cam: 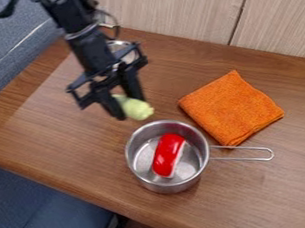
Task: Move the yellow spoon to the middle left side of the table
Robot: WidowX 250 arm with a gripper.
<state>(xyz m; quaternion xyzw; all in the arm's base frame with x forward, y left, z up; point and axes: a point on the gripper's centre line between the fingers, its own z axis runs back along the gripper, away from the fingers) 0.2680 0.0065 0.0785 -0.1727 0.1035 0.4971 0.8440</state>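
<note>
From above, I look down at a slant through my fixed camera onto the wooden table (56,127), towards the pale panelling (173,9), near enough that its right side crops the tabletop.

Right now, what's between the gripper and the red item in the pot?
The pot's rim, plus the end of the pale yellow-green item in the gripper, in the camera view.

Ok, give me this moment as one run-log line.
pincer: gripping pale yellow-green item | saucepan: red item inside | orange cloth: folded on table, beside saucepan
</note>
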